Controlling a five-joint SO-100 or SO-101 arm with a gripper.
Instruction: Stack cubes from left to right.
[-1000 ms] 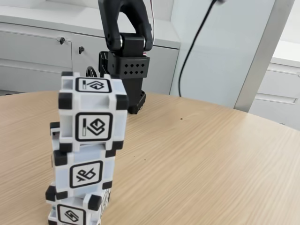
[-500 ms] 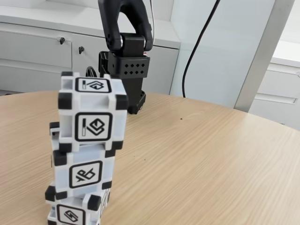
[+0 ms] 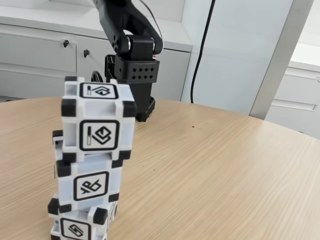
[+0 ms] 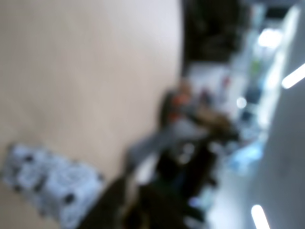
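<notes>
cubes stacked, arm pulling away

cubes point(image 3: 95, 165) stand as 1 column of 3 at the left of the fixed view, on the round wooden table point(image 3: 215, 170). the top cube point(image 3: 98, 120) sits a little off square over the middle cube point(image 3: 90, 185), and the bottom cube point(image 3: 80, 225) is cut by the frame's lower edge. the column has not shifted over the last second; each cube sits where it did.

what has changed is behind it: the arm point(image 3: 132, 47) has leaned its upper link toward the left of the fixed view, and the black cable point(image 3: 202, 50) now hangs straighter down the wall panel. nothing of the arm touches the stack.

the wrist view is badly blurred, which suits a camera in motion; a pale speckled block point(image 4: 47, 183) at lower left is probably the stack seen from away, well apart from the camera. the gripper's fingers cannot be made out there, so whether they are parted or closed cannot be told.

judged from this, the stacking looks finished and the arm is retreating; the slight offset of the top cube is the 1 thing that could matter.
</notes>
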